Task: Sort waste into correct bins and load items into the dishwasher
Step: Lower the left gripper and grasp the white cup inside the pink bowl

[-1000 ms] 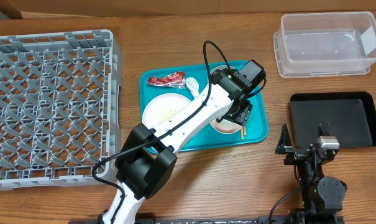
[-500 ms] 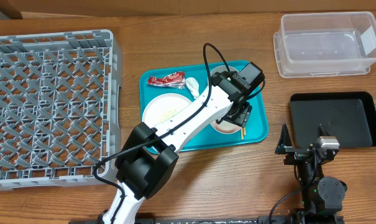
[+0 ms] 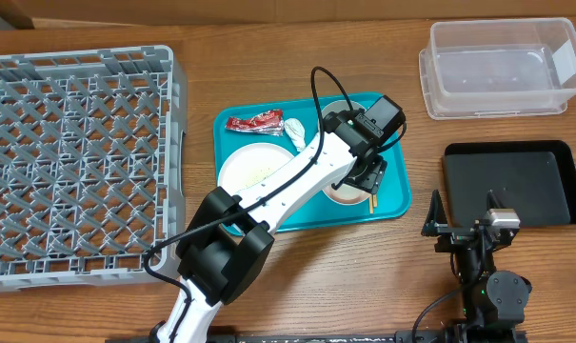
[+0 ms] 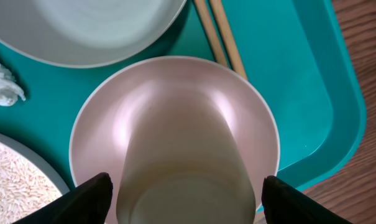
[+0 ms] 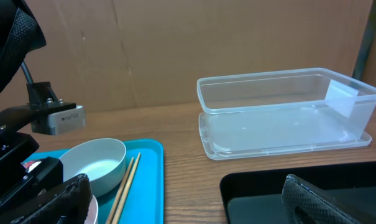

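My left gripper [image 3: 362, 178] hangs over the right side of the teal tray [image 3: 394, 195]. In the left wrist view it [image 4: 186, 202] is open, one finger on each side of a small white cup [image 4: 184, 168] that stands in the pink bowl [image 4: 100, 124]; narrow gaps show on both sides. The grey-blue bowl [image 4: 82, 25] sits just beyond. The red wrapper [image 3: 254, 122] and white tissue wad [image 3: 295, 130] lie at the tray's back left, and the white plate [image 3: 245, 171] carries rice scraps. The right gripper [image 5: 194, 205] is open and empty, raised by the black tray [image 3: 516, 181].
The grey dish rack [image 3: 78, 162] fills the table's left side. A clear tub [image 3: 502, 67] stands at the back right, behind the black tray. Wooden chopsticks [image 4: 222, 34] lie on the teal tray right of the bowls. Bare wood separates tray and bins.
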